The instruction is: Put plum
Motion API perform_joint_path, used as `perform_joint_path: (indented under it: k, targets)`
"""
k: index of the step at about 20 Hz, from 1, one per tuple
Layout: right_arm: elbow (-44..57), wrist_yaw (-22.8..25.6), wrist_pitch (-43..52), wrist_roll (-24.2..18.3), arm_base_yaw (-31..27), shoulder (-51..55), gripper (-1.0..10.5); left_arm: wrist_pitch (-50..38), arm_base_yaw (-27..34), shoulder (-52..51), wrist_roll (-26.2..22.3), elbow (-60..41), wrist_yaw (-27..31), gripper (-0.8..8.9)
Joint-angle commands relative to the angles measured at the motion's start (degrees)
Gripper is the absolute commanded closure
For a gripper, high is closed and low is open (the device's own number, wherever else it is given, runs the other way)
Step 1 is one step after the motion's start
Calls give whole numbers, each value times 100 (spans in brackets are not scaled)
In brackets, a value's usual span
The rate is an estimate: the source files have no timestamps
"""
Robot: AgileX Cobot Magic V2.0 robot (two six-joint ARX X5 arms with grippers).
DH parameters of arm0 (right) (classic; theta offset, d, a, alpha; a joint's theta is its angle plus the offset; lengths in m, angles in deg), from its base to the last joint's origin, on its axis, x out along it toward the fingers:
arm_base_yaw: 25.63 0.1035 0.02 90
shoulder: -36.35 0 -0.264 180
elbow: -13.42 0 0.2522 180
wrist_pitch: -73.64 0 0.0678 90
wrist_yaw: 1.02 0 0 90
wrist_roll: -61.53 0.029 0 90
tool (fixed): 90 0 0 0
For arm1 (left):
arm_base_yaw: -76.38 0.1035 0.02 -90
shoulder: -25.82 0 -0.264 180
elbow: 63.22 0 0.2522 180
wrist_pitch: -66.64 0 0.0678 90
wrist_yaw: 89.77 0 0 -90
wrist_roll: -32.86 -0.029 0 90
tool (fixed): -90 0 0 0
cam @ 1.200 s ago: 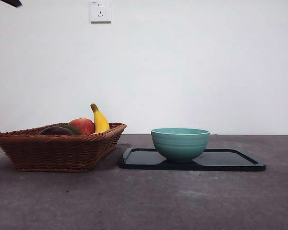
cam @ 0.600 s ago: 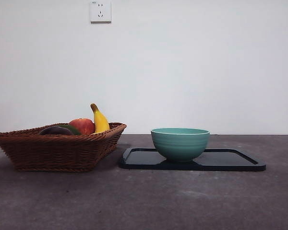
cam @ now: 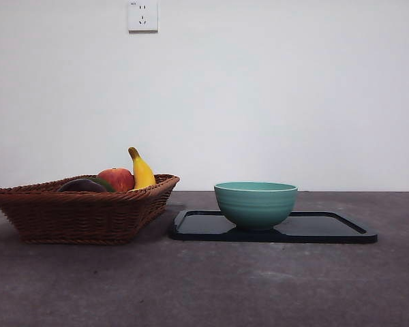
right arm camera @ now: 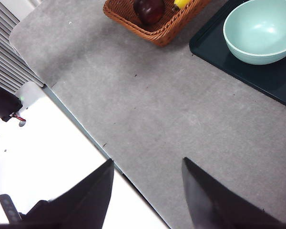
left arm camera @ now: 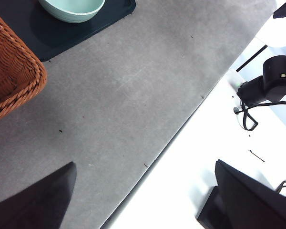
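The plum lies in the brown wicker basket at the left of the table, dark and glossy, only its top showing over the rim. The right wrist view shows the plum in the basket's near corner. My right gripper hangs open and empty over the table's front edge, far from the basket. Over the same edge on the other side, my left gripper is open with nothing in it; a corner of the basket is in its view. Neither arm shows in the front view.
Beside the plum in the basket are a dark green fruit, a red apple and a banana. A teal bowl stands on a black tray to the right of the basket. Bare grey table lies in front.
A black arm tip at the front view's top left corner one second ago has left the picture. The fruit, basket, bowl and tray have not moved.
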Motion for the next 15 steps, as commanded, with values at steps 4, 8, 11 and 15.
perform_joint_path:
  k: [4, 8, 11, 15]
  targets:
    - [-39, 417, 334, 595, 28, -168, 717, -33, -26, 33, -72, 92, -42, 350]
    - [-125, 625, 704, 748, 22, -601, 693, -76, -26, 33, -72, 92, -42, 349]
    - [-361, 962, 826, 719, 0, -1187, 648, -85, -26, 33, -72, 92, -42, 349]
    - [-892, 1307, 999, 533, -105, -2190, 639, -90, -26, 33, -72, 92, -42, 349]
